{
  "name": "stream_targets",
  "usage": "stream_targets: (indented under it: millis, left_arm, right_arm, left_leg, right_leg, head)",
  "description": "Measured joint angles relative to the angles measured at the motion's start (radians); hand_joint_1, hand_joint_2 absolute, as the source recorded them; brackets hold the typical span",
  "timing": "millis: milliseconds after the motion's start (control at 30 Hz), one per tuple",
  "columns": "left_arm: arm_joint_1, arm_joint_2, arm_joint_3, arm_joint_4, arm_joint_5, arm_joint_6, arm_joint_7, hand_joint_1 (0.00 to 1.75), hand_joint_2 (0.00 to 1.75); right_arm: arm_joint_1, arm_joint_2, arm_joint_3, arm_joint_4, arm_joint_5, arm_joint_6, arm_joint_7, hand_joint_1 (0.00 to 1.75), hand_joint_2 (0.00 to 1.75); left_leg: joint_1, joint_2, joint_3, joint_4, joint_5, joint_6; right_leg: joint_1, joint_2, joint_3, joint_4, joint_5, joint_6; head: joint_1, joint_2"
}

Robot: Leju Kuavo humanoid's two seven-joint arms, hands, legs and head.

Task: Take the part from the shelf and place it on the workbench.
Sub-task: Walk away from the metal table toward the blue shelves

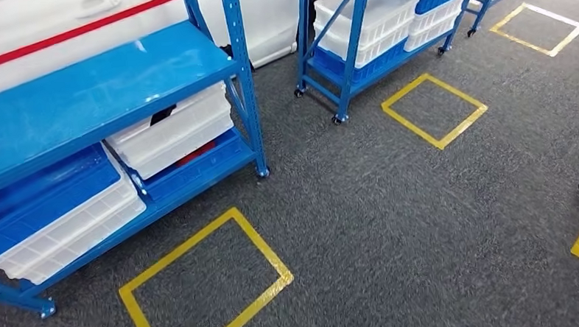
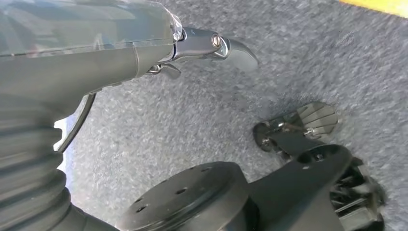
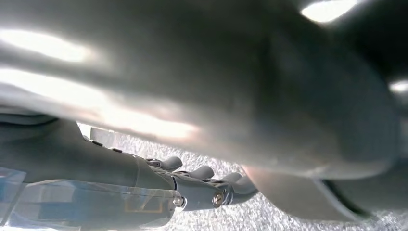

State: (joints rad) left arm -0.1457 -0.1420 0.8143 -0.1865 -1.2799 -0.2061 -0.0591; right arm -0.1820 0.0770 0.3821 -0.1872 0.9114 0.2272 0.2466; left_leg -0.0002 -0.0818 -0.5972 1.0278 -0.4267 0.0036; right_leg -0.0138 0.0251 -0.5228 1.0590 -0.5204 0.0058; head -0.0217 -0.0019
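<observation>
Both hands hang low: the right hand (image 3: 202,185) is empty, the left hand (image 2: 202,48) holds nothing, so the pick from the shelf likely comes next.

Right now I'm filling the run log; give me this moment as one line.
stage: approaching blue shelf | white crates on shelf | left robot hand: empty | right robot hand: empty

Head view was bright and even, with glare on the shelf (image 1: 84,91) top at upper left. Right wrist view was dim, blurred, with bright streaks. Left wrist carpet (image 2: 202,115) slightly motion-blurred.
</observation>
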Motion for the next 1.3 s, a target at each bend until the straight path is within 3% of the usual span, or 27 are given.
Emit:
stream_targets:
  millis: [100,167,267,333,367,467,533,633,700,767,833,900,933,967,1000,1033,1100,1167,1233,1300]
  left_arm:
    - [0.002,0.001,0.0,0.0,-0.008,-0.004,0.003,0.0,1.75]
    - [0.0,0.001,0.0,0.0,-0.014,-0.007,0.004,0.0,1.75]
    - [-0.005,0.0,0.0,0.0,-0.019,-0.011,0.005,0.0,1.75]
    - [-0.005,0.0,0.0,0.0,-0.021,-0.012,0.005,0.0,1.75]
    - [-0.005,0.0,0.0,0.0,-0.021,-0.012,0.006,0.0,1.75]
    - [-0.005,0.002,0.0,0.0,-0.02,-0.01,0.007,0.0,1.75]
    - [-0.008,0.002,0.0,0.0,-0.016,-0.007,0.008,0.0,1.75]
    - [-0.006,0.002,0.0,0.0,-0.011,-0.002,0.01,0.0,1.75]
    - [-0.005,0.004,0.001,0.0,-0.006,0.001,0.011,0.0,1.75]
    - [-0.006,0.004,0.003,0.0,0.001,0.002,0.009,0.0,1.75]
    - [-0.006,0.003,0.005,0.0,0.004,0.002,0.008,0.0,1.75]
    - [-0.005,0.003,0.009,0.0,0.004,0.001,0.008,0.0,1.75]
    - [-0.004,0.002,0.01,0.0,0.002,0.001,0.008,0.0,1.75]
    - [-0.003,0.002,0.01,0.0,0.001,0.0,0.009,0.0,1.75]
    - [-0.002,0.002,0.01,0.0,-0.001,0.0,0.009,0.0,1.75]
    - [-0.002,0.002,0.01,0.0,-0.003,0.0,0.01,0.0,1.75]
    - [-0.003,0.002,0.011,0.0,-0.005,-0.001,0.01,0.0,1.75]
    - [-0.006,0.002,0.011,0.0,-0.005,-0.001,0.01,0.0,1.75]
    - [-0.004,0.002,0.011,0.0,-0.005,-0.001,0.01,0.0,1.75]
    - [0.002,0.003,0.011,0.0,-0.005,-0.001,0.01,0.0,1.75]
  right_arm:
    - [-0.002,0.002,0.0,-0.001,0.002,0.0,-0.001,0.0,0.0]
    - [-0.001,0.005,0.0,-0.001,0.005,0.0,-0.002,0.0,0.0]
    - [0.001,0.005,0.0,-0.001,0.007,0.0,-0.002,0.0,0.0]
    - [0.002,0.005,0.0,-0.001,0.008,0.0,-0.002,0.0,0.0]
    - [0.002,0.005,0.0,-0.001,0.008,0.0,-0.002,0.0,0.0]
    - [0.003,0.007,0.0,-0.001,0.009,0.0,-0.003,0.0,0.0]
    - [0.004,0.008,0.0,-0.001,0.011,-0.001,-0.004,0.0,0.0]
    - [0.003,0.008,-0.001,-0.001,0.013,-0.002,-0.005,0.0,0.0]
    - [0.003,0.008,-0.001,-0.001,0.013,-0.003,-0.005,0.0,0.0]
    - [0.004,0.008,-0.001,-0.002,0.013,-0.005,-0.005,0.0,0.0]
    - [0.004,0.007,-0.002,-0.002,0.013,-0.007,-0.005,0.0,0.0]
    - [0.0,0.005,-0.003,-0.002,0.011,-0.008,-0.01,0.0,0.0]
    - [-0.002,0.005,-0.004,-0.002,0.01,-0.008,-0.012,0.0,0.0]
    - [-0.004,0.004,-0.006,-0.002,0.01,-0.009,-0.013,0.0,0.0]
    - [-0.004,0.003,-0.006,-0.002,0.01,-0.01,-0.012,0.0,0.0]
    - [-0.002,0.003,-0.007,-0.002,0.01,-0.01,-0.01,0.0,0.0]
    - [0.005,0.002,-0.007,-0.002,0.012,-0.013,-0.006,0.0,0.0]
    - [0.01,0.003,-0.007,-0.002,0.013,-0.015,-0.006,0.0,0.0]
    - [0.01,0.004,-0.008,-0.002,0.013,-0.016,-0.007,0.0,0.0]
    - [0.009,0.006,-0.008,-0.003,0.014,-0.016,-0.007,0.0,0.0]
  left_leg:
    - [0.001,0.001,-0.018,0.005,0.005,-0.017]
    - [0.001,0.029,-0.034,0.041,-0.018,-0.025]
    - [0.004,0.069,-0.116,0.22,-0.1,-0.034]
    - [0.004,0.073,-0.147,0.289,-0.111,-0.033]
    - [0.004,0.074,-0.135,0.267,-0.089,-0.029]
    - [-0.006,0.078,-0.036,0.077,-0.004,-0.007]
    - [-0.012,0.083,-0.003,0.011,0.0,-0.001]
    - [-0.014,0.082,0.002,-0.003,-0.003,-0.008]
    - [-0.017,0.08,0.005,-0.008,-0.006,0.005]
    - [-0.01,0.076,0.021,-0.031,0.001,0.017]
    - [-0.002,0.07,0.035,-0.051,0.009,0.022]
    - [-0.001,0.061,0.037,-0.053,0.011,0.024]
    - [0.0,0.054,0.037,-0.052,0.01,0.023]
    - [0.001,0.047,0.037,-0.049,0.009,0.021]
    - [0.003,0.037,0.036,-0.046,0.008,0.018]
    - [0.005,0.025,0.036,-0.04,0.006,0.014]
    - [0.008,0.002,0.027,-0.024,0.002,0.001]
    - [0.008,-0.018,0.009,-0.01,0.004,-0.013]
    - [0.009,-0.037,-0.004,-0.006,0.01,-0.023]
    - [0.008,-0.008,-0.017,0.014,0.0,-0.03]
  right_leg:
    - [0.004,0.005,-0.006,-0.014,-0.005,-0.027]
    - [0.004,-0.003,-0.003,-0.02,0.0,-0.04]
    - [0.009,-0.022,-0.001,-0.022,0.001,-0.05]
    - [0.013,-0.031,0.0,-0.022,0.0,-0.052]
    - [0.015,-0.033,0.002,-0.022,-0.002,-0.053]
    - [0.019,-0.039,0.01,-0.023,-0.008,-0.051]
    - [0.019,-0.043,0.008,-0.023,-0.01,-0.046]
    - [0.018,-0.044,0.007,-0.026,-0.009,-0.041]
    - [0.017,-0.047,0.015,-0.037,-0.007,-0.031]
    - [0.017,-0.047,0.026,-0.039,-0.011,-0.02]
    - [0.017,-0.038,0.005,0.017,-0.048,-0.015]
    - [0.016,-0.031,-0.051,0.138,-0.106,-0.009]
    - [0.016,-0.03,-0.072,0.187,-0.12,-0.006]
    - [0.015,-0.03,-0.078,0.208,-0.117,-0.003]
    - [0.012,-0.029,-0.067,0.193,-0.096,-0.001]
    - [0.008,-0.025,-0.04,0.14,-0.059,0.001]
    - [0.0,0.016,0.012,0.028,-0.014,0.007]
    - [-0.002,0.05,0.026,-0.02,-0.012,-0.003]
    - [0.0,0.039,0.022,-0.024,-0.014,-0.022]
    - [0.001,0.015,0.023,-0.026,-0.011,-0.034]
  head:
    - [0.0,0.0]
    - [0.0,0.0]
    - [0.0,0.0]
    - [0.0,0.0]
    - [0.0,0.0]
    - [0.0,0.0]
    - [0.0,0.0]
    - [0.0,0.0]
    - [0.0,0.0]
    - [0.0,0.0]
    - [0.0,0.0]
    - [0.0,0.0]
    - [0.0,0.0]
    - [0.0,0.0]
    - [0.0,0.0]
    - [0.0,0.0]
    - [0.0,0.0]
    - [0.0,0.0]
    - [0.0,0.0]
    - [0.0,0.0]
